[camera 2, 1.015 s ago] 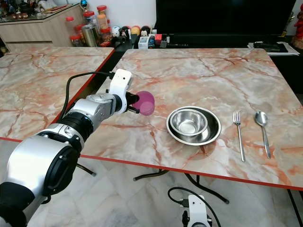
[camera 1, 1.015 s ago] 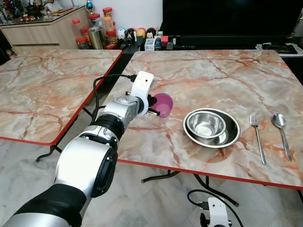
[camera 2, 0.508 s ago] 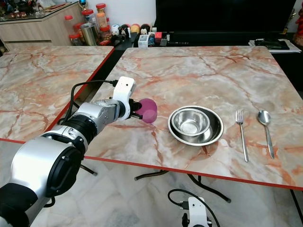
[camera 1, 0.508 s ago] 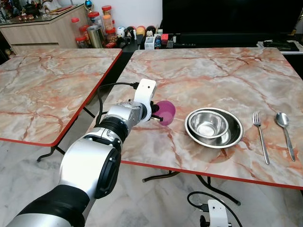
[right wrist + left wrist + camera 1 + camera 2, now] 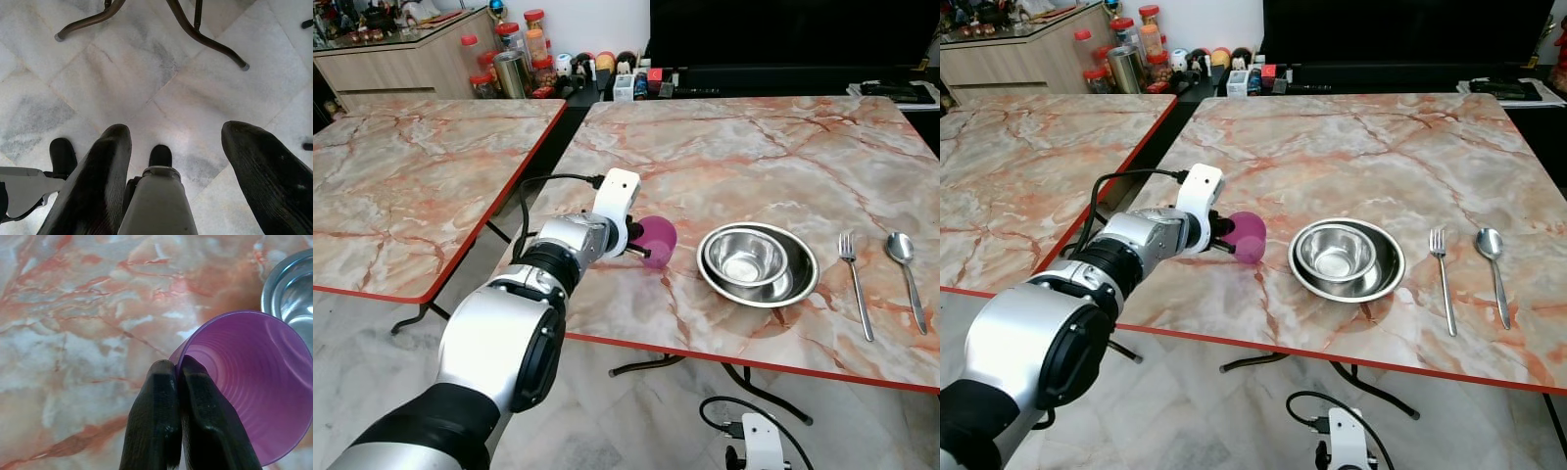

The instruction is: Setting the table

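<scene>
Two marble tables [image 5: 724,157]; left hand [image 5: 178,369] pinching purple cup [image 5: 244,382] rim; right hand [image 5: 176,142] spread above floor tiles [image 5: 146,73]

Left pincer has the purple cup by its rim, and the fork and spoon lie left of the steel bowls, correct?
Not quite. The left pincer does pinch the purple plastic cup by its rim, but the left eye view shows the metal fork and metal spoon lying right of the nested steel bowls.

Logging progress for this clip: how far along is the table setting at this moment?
Mostly laid. The bowl sits in the place setting, with the fork and spoon side by side to its right. In hand: the left gripper pinches the purple cup's rim, holding it tilted just left of the bowl. Left to do: stand the cup on the table and let go. The right gripper hangs idle over the floor.
</scene>
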